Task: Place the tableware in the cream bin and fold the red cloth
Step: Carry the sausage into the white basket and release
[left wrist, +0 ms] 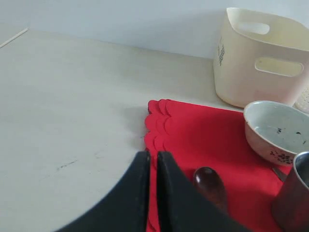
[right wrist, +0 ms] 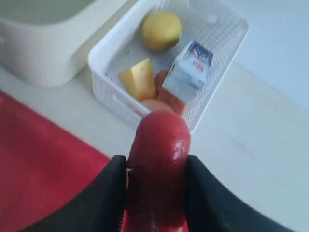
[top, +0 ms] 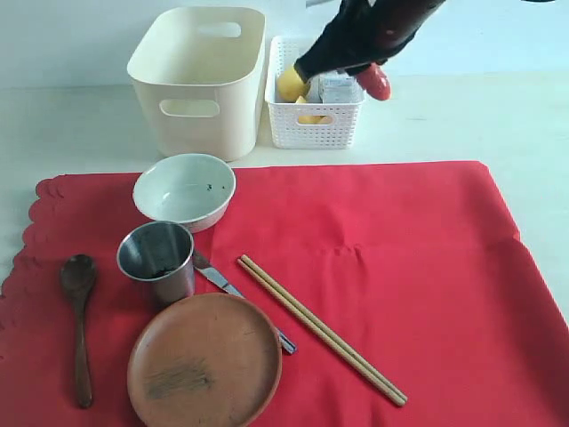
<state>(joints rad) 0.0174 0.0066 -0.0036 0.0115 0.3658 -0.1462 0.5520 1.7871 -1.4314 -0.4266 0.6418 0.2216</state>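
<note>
Gripping the sausage (right wrist: 157,137) in my right gripper (right wrist: 155,166) near the white basket (top: 316,129), my left gripper (left wrist: 152,155) closed and empty, I judged the bowl (top: 184,189), at the edge of the red cloth (top: 400,267) nearest the cream bin (top: 196,98), fragile and best rim-held.

One overview, two wrist close-ups
The exterior camera looks steeply down across the red cloth (top: 400,249) toward the cream bin (top: 200,138); the left wrist camera skims low over both (much nearer), and the right hangs close above the white basket (right wrist: 111,92).
</note>
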